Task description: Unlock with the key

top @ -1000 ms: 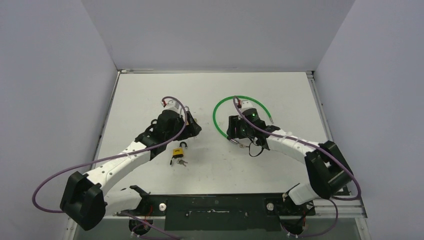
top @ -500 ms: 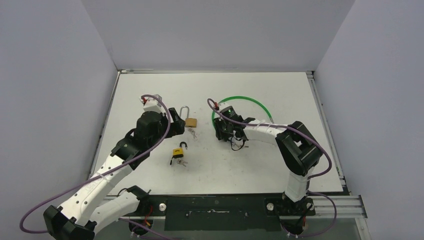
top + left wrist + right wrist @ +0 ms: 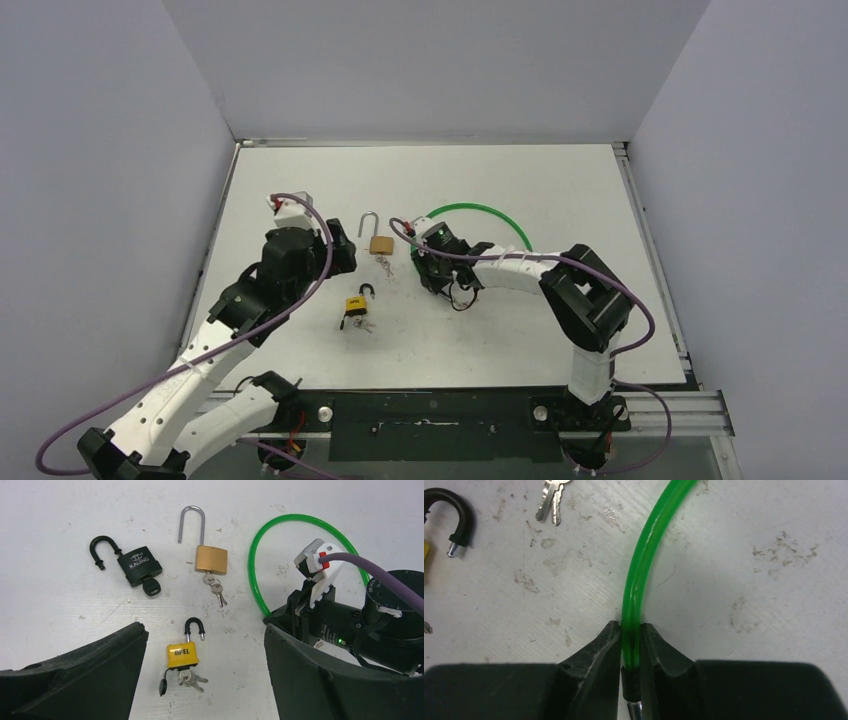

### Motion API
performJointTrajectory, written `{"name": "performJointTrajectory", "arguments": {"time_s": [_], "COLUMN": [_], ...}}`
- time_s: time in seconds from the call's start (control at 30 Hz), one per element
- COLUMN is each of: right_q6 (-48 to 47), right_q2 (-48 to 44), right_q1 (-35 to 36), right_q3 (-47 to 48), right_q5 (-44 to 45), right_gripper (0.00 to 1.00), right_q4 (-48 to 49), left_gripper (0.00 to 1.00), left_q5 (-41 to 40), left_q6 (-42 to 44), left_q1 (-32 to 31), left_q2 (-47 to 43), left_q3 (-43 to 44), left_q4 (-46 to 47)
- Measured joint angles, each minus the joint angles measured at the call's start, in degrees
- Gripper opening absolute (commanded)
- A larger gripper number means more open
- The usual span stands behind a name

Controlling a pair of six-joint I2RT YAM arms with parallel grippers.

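In the left wrist view three padlocks lie with shackles sprung open: a yellow padlock [image 3: 183,654] with a key bunch [image 3: 191,679] in its keyhole, a brass padlock [image 3: 211,559] with keys [image 3: 216,587], and a black padlock [image 3: 140,566] with a black-headed key [image 3: 151,586]. My left gripper [image 3: 205,628] hangs open above the yellow padlock [image 3: 357,306], touching nothing. My right gripper [image 3: 630,630] is shut on the green cable [image 3: 644,565] just above its black ferrule and metal pin. From above, the right gripper [image 3: 425,268] sits right of the brass padlock [image 3: 381,244].
The green cable [image 3: 480,208] loops back over the table behind the right arm [image 3: 520,268]. White walls close in the table [image 3: 560,190] on three sides. The brass padlock's keys [image 3: 551,500] and the yellow padlock's black shackle [image 3: 454,515] lie left of the cable.
The right arm swung left with the cable loop and its jaws closed onto the cable. The left arm drew up and to the left, uncovering the brass padlock, and its jaws widened.
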Motion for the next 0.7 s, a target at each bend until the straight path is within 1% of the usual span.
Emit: {"name": "performJointTrajectory", "arguments": {"time_s": [0.07, 0.1, 0.13, 0.17, 0.23, 0.33, 0.43, 0.5, 0.6, 0.7], "right_q6": [-0.50, -0.55, -0.37, -0.04, 0.33, 1.11, 2.58, 3.74, 4.90, 4.26], "right_q2": [-0.04, -0.13, -0.26, -0.66, -2.97, -10.25, -22.14, -32.61, -47.39, -57.72], "right_q1": [0.28, 0.39, 0.44, 0.44, 0.42, 0.39, 0.44, 0.42, 0.39, 0.09], "right_q3": [0.00, 0.00, -0.02, -0.20, -1.66, -5.27, -10.05, -13.68, -17.27, -18.29], "right_q5": [-0.70, -0.92, -1.11, -1.07, -0.50, 1.86, 7.41, 12.90, 22.27, 31.74], "right_gripper": [0.36, 0.46, 0.52, 0.56, 0.60, 0.64, 0.69, 0.74, 0.85, 0.98], "right_q4": [-0.02, -0.02, -0.04, 0.04, 0.63, 1.44, 3.39, 4.74, 4.83, 2.97], "left_gripper": [0.84, 0.84, 0.84, 0.84, 0.85, 0.85, 0.85, 0.85, 0.85, 0.87], "left_q5": [-1.09, -1.57, -2.05, -2.47, -3.21, -4.37, -5.77, -7.28, -9.86, -11.74], "left_q6": [0.11, 0.17, 0.28, 0.42, 0.92, 1.57, 1.86, 2.14, 2.91, 3.78], "left_q1": [0.00, 0.00, 0.00, 0.00, 0.00, 0.00, 0.02, 0.02, 0.04, 0.04], "left_q2": [-0.70, -1.20, -1.77, -2.40, -3.61, -4.90, -6.12, -7.30, -10.14, -13.42], "left_q3": [0.00, 0.00, 0.00, 0.00, 0.07, 0.48, 0.92, 1.42, 2.21, 3.54], "left_q4": [-0.33, -0.44, -0.48, -0.46, -0.48, -0.85, -1.38, -2.54, -3.98, -5.05]}}
